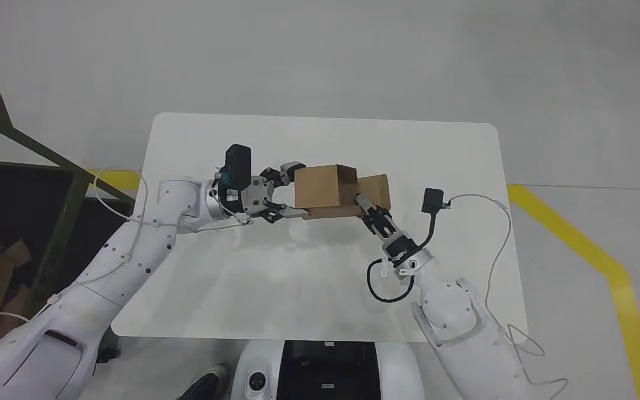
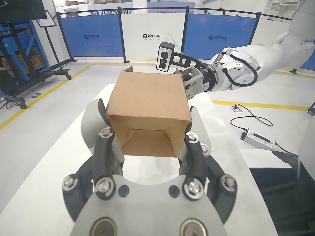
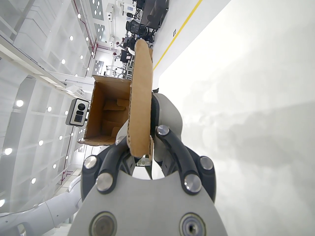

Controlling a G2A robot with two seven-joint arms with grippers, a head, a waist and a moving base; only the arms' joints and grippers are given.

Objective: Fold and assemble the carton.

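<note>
From above: find the carton (image 1: pixel 328 187) over the middle of the table (image 1: pixel 420 150), lying crosswise between the left gripper (image 1: pixel 291 190) and the right gripper (image 1: pixel 362 207). Long axis straight from one gripper to the other, an open end toward each. Loose flap (image 1: pixel 374 187) standing out at the right-hand end, touching the right gripper and well apart from the left one. Hard to tell from here whether lifted or resting.

Through the left wrist: spread wide around the near end of the carton (image 2: pixel 147 94), fingers (image 2: pixel 102 114) flanking both side walls and seemingly pressed against them, so judged to be holding the body across its width. Looks straight down the hollow along the long axis. Right gripper (image 2: pixel 189 87) just beyond the far end.

Through the right wrist: closed narrow on the flap (image 3: pixel 141 92), pinching its near side edge between the fingertips of the right gripper (image 3: pixel 140 138). Carton body (image 3: pixel 108 109) just beyond, mouth turned this way, a few tabs visible inside.

Judged next: swing the flap about its crease and across that mouth. Falls to the right arm, already on the flap and nearer that end; leave the left as a brace along the axis, pushing back against the fold.
</note>
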